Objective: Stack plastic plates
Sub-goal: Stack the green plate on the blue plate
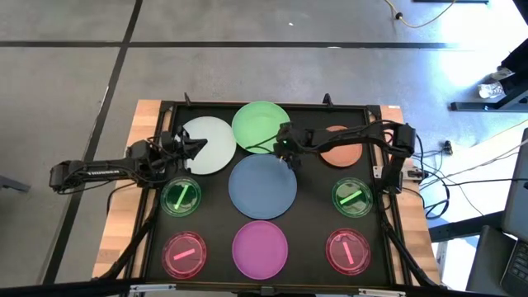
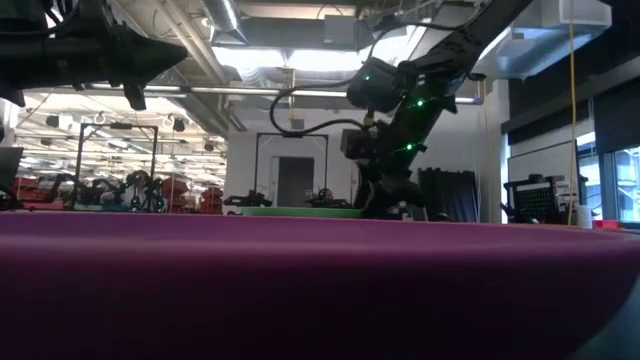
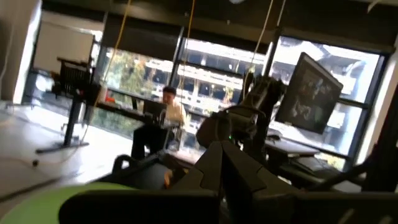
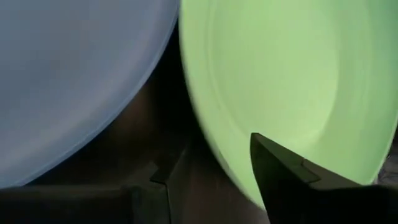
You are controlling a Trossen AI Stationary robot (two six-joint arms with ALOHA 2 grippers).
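right gripper (image 1: 285, 151), jaws wide, straddles the near rim of the green plate (image 1: 261, 125), beside the blue plate (image 1: 262, 186). step looks like grasping green; next likely close, lift, stack. left gripper (image 1: 183, 147) shut over the white plate (image 1: 209, 145), holding nothing visible.

Smooth plastic green plate (image 4: 292, 81) and blue plate (image 4: 68, 74) — faint sheen; matt black tray (image 1: 313, 177), wooden table (image 1: 124, 214).
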